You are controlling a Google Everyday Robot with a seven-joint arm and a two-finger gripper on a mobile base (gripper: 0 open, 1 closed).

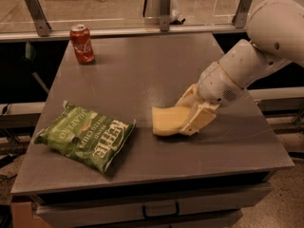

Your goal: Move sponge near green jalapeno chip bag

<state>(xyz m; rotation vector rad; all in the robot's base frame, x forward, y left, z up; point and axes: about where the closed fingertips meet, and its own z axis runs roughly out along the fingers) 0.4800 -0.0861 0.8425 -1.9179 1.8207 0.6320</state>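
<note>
On the matt grey table [142,70], the smooth plastic hand [186,120], right of centre, grips the matt foam sponge [166,120] near the crinkly, glossy-film green jalapeno chip bag [85,137].

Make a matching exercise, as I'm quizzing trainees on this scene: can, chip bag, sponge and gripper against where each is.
1. can
2. chip bag
3. sponge
4. gripper

A. front left of the table
B. right of centre, shut on the sponge
C. far left corner
D. held, just right of the chip bag

Pairs: 1-C, 2-A, 3-D, 4-B
</note>
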